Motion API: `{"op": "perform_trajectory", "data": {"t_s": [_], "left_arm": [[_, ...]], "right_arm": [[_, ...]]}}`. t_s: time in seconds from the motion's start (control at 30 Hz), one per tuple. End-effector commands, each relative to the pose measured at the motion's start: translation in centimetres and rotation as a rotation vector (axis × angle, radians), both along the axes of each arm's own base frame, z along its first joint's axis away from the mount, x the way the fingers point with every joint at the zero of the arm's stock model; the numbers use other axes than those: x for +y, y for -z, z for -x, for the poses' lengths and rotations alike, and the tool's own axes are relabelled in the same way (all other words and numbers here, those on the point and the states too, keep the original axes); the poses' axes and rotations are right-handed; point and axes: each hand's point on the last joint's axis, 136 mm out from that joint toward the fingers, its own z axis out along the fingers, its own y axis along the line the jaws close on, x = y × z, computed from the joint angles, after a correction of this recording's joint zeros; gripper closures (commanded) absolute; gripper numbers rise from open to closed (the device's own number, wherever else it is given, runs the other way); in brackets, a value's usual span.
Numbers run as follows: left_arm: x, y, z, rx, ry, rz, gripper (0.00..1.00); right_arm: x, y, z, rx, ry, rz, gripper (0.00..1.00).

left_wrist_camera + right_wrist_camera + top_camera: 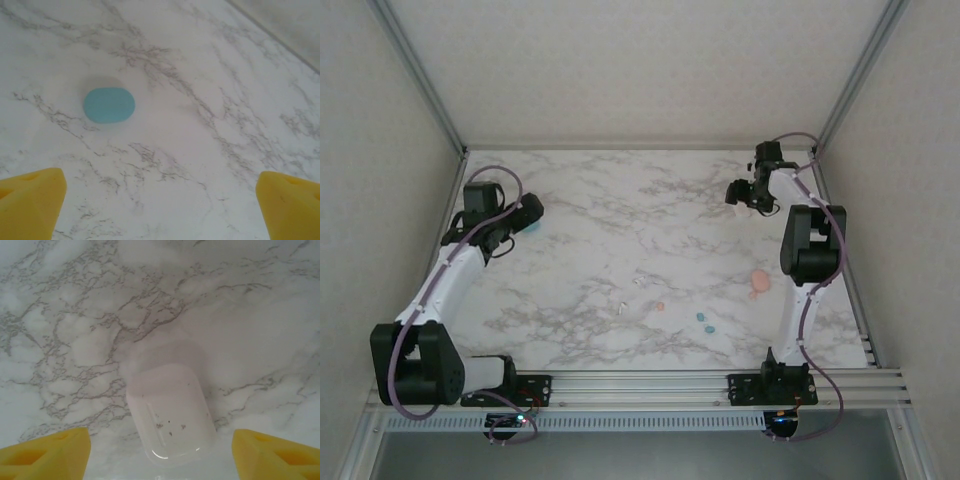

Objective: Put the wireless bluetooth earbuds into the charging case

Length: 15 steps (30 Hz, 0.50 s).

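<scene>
A white marbled surface (pixel 620 200) sits boxed in by pale walls. The earbuds (pixel 660 306), white, pink-orange and teal, lie loose near the middle of the near edge, none in a case. The left end effector (pixel 160 200) hovers spread wide by the far left corner, with the teal case (pixel 109 105) ahead of its fingers, untouched. The right end effector (pixel 162 455), near the far right corner, straddles the white case (pixel 170 420) with a gap on each side, probably lined up to take it. Both lids look closed, hiding any contents. A pink case (pixel 759 280) rests near the right edge.
</scene>
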Motion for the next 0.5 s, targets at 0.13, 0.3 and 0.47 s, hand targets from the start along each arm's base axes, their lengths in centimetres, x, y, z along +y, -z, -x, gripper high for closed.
{"op": "perform_trajectory", "data": {"t_s": [0.13,0.3,0.47], "left_arm": [[-0.5,-0.1,2.1,0.015,0.029,0.004,0.02],[-0.5,-0.5,2.3,0.0,0.031,-0.001,0.02],[-0.5,-0.5,2.5,0.002,0.032,-0.002,0.02]], "right_arm": [[-0.2,1.9,0.2,0.09,-0.064,0.038,0.26],[-0.1,3.0,0.2,0.12,-0.114,0.053,0.33],[-0.5,3.7,0.1,0.131,-0.128,0.104,0.36]]}}
